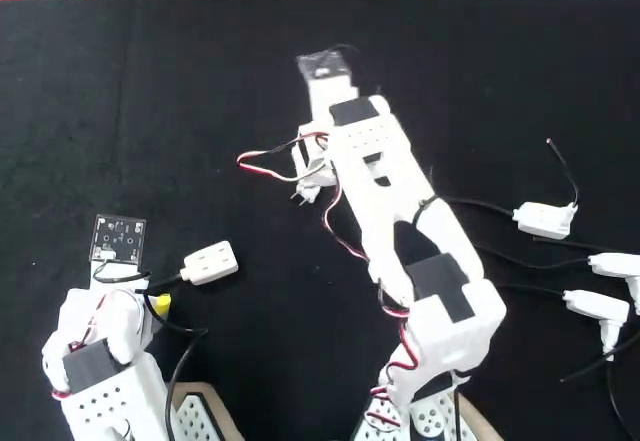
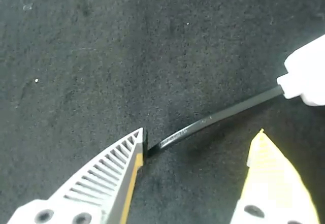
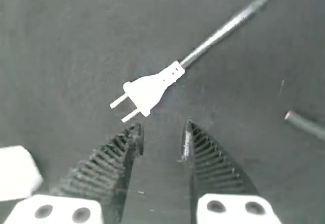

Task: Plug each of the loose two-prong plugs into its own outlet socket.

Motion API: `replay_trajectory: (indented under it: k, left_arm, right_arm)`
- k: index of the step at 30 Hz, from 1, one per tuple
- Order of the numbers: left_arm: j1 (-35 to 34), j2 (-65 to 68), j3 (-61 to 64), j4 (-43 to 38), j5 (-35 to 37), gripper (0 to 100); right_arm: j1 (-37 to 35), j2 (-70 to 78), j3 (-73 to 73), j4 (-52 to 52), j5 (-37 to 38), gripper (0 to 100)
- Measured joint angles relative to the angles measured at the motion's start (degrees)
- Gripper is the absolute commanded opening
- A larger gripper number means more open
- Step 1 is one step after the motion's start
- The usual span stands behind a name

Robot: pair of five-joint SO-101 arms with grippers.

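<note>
Right now the right gripper [image 3: 161,132] hangs over the table [image 3: 61,31] with its fingers [image 3: 122,148] apart. A loose plug [image 3: 147,93] lies just beyond the tips, not between them. Its long axis slants across the gap, with the prongs toward the gripper and the cord [image 3: 228,28] trailing away. The left gripper [image 2: 201,132], also spread, straddles the black cable [image 2: 213,119] of a white socket [image 2: 309,74], so the right arm looks nearer the plug.

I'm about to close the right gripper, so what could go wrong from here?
The plug lies just beyond the open right gripper, not between its fingers; closing now may miss it or push it away. The open left gripper straddles the cable, not the outlet socket, so the socket could swivel during insertion.
</note>
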Motion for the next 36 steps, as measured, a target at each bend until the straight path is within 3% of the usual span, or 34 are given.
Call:
replay_trajectory:
  k: [6, 14, 21, 25, 27, 32, 36]
  left_arm:
    - [0.0, 0.0, 0.0, 0.0, 0.0, 32]
    - [0.0, 0.0, 0.0, 0.0, 0.0, 32]
    - [0.0, 0.0, 0.0, 0.0, 0.0, 32]
    - [0.0, 0.0, 0.0, 0.0, 0.0, 32]
    - [0.0, 0.0, 0.0, 0.0, 0.0, 32]
    - [0.0, 0.0, 0.0, 0.0, 0.0, 32]
    - [0.0, 0.0, 0.0, 0.0, 0.0, 32]
  right_arm:
    - [-0.09, -0.09, 5.27, -6.95, -18.73, 13.4]
    - [-1.58, 6.24, 6.68, -15.03, -27.87, 13.1]
    - [-1.67, 9.76, 4.92, -16.44, -29.01, 12.2]
    - [-1.67, 10.29, 4.84, -16.53, -29.01, 1.3]
    - [-1.85, 10.29, 4.84, -16.88, -28.75, 1.5]
    - [-3.08, 11.25, 3.16, -16.7, -22.95, 1.1]
    - [-3.52, 11.52, 0.18, -9.93, -18.81, 1.2]
